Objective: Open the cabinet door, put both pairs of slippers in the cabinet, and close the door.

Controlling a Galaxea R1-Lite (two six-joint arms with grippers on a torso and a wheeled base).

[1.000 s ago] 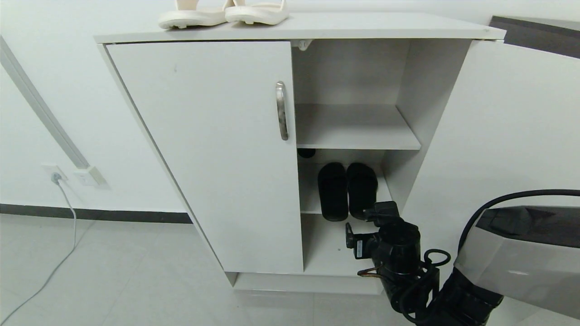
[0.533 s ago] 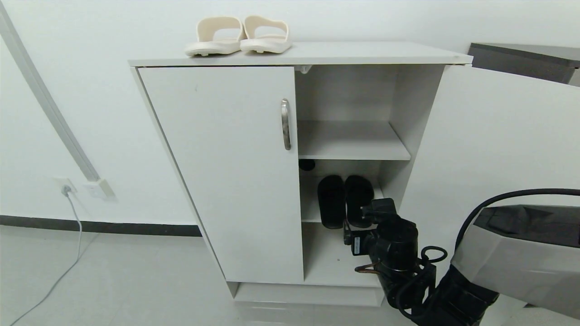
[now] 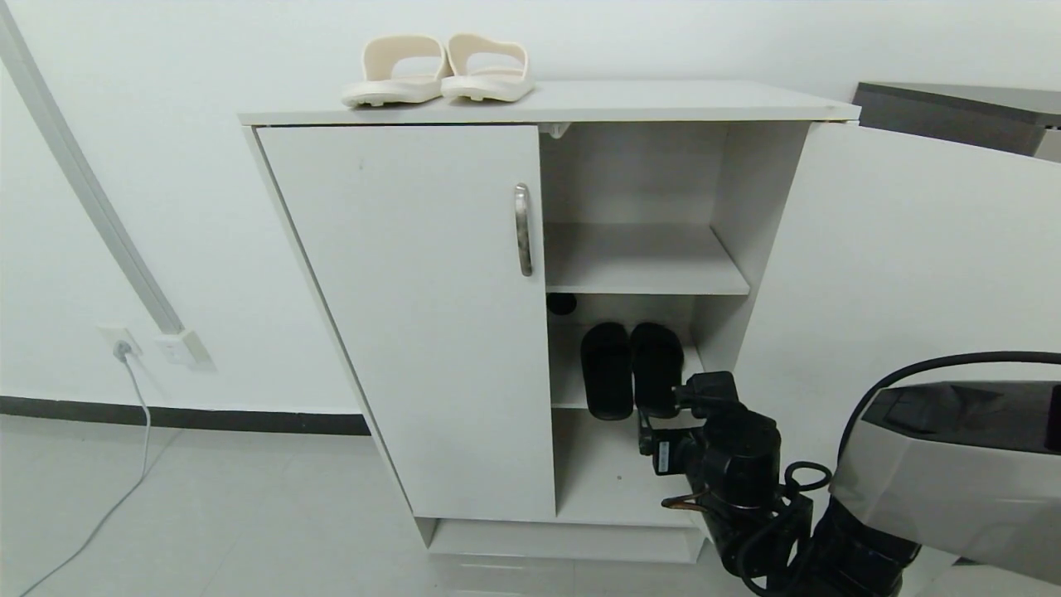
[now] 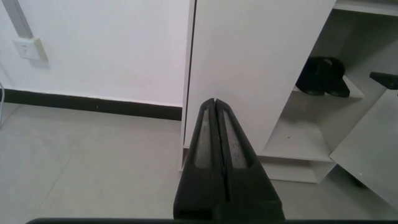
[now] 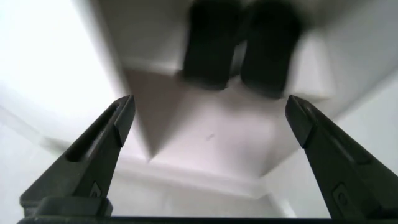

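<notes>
The white cabinet (image 3: 398, 315) has its left door shut and its right door (image 3: 912, 265) swung wide open. A pair of black slippers (image 3: 632, 369) lies side by side on the middle shelf, toes inward. A pair of beige slippers (image 3: 439, 70) sits on the cabinet top at its left. My right gripper (image 3: 671, 406) hangs open just in front of and below the black slippers (image 5: 239, 43), nothing between its fingers (image 5: 112, 137). My left gripper (image 4: 215, 102) is shut and empty, out from the shut left door (image 4: 249, 62), with the black slippers (image 4: 323, 76) off to one side.
The upper shelf (image 3: 638, 257) and bottom shelf (image 3: 605, 473) are bare. A metal handle (image 3: 522, 230) runs down the shut door's edge. A wall socket with a cable (image 3: 120, 344) is at the left; dark furniture (image 3: 953, 116) stands behind the open door. Grey floor tiles lie in front.
The head camera has shifted, so the cabinet top and beige slippers now show in full. The right gripper stays open before the black slippers, at about the same height as half a second ago.
</notes>
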